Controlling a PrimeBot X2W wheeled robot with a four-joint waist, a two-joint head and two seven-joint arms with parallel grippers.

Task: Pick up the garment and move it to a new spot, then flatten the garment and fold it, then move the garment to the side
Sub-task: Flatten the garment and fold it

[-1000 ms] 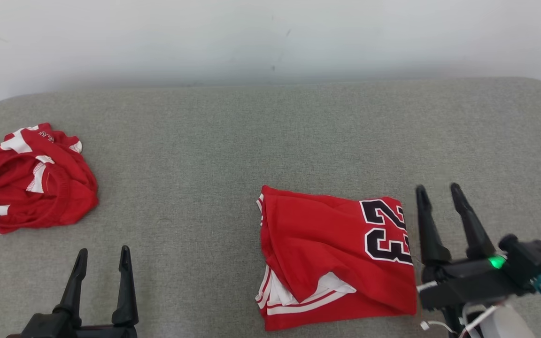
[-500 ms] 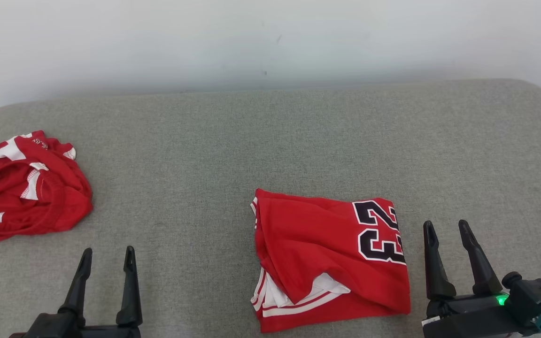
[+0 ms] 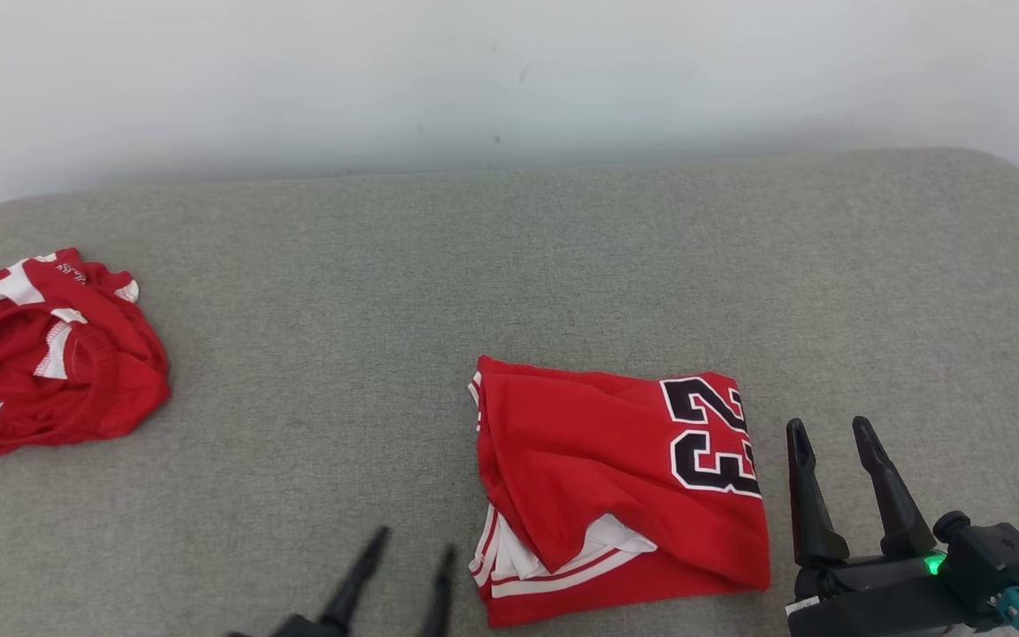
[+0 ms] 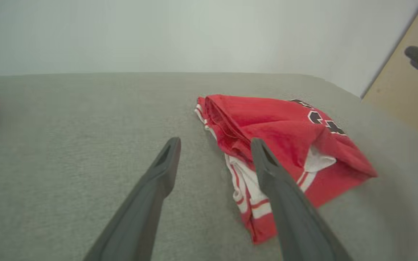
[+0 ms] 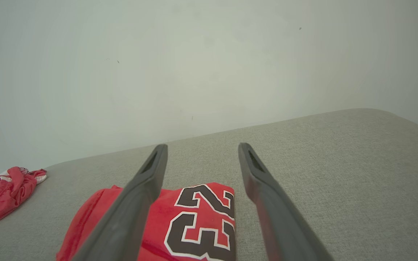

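The folded garment, a red jersey with white trim and a black number 23, lies flat on the grey cushioned surface, at about 5 o'clock from the surface centre in the head view. The number panel occupies the 3 o'clock end of the fold, and white-striped hems show at its 7 o'clock corner. The left gripper enters at 6 o'clock of the head view, just beside the garment's 9 o'clock edge, with its fingers spread and holding nothing. In the left wrist view one finger of this gripper overlaps the striped hem, but contact cannot be confirmed. The right gripper stands on the garment's 3 o'clock side, near the edge but apart from it. Its fingers are spread and empty, with the tips pointing toward 12 o'clock. A green indicator light is lit on its body. A second red garment, crumpled, lies at 9 o'clock of the surface, well apart from the folded one. A pale wall bounds the surface at 12 o'clock.
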